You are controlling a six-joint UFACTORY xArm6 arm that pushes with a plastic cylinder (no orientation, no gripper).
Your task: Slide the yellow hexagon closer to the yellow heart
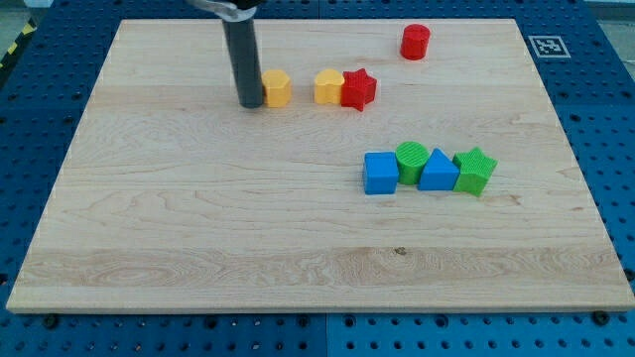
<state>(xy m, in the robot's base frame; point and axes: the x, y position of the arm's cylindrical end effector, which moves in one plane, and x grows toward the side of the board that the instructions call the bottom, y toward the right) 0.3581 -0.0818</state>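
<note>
Furthest to the view's left stands the dark rod, and the tip (pixel 250 103) rests on the bench (pixel 198 228) just at the left side of the yellow hexagon (pixel 277 87), touching it or very nearly so. The rig carries no fingers, so there is nothing to hold wide or narrow; the rod can only push. To the right of the hexagon, across a small gap, sits the yellow heart (pixel 328 86), and pressed against the heart's right side is the red star (pixel 358 88). Higher and further right, well apart, is the red cylinder (pixel 416 42). Lower down on the right, a row runs blue cube (pixel 380 173), green cylinder (pixel 412 158), blue triangular block (pixel 438 171), green star-like block (pixel 475 171), each touching its neighbour. The task looks close to done, needing only a short rightward shove. The chief risk is overshoot: pushed too far, the hexagon would strike the heart and drive it and the star away. An off-centre contact could also spin the hexagon or let it slip past the tip toward the view's top or bottom.
</note>
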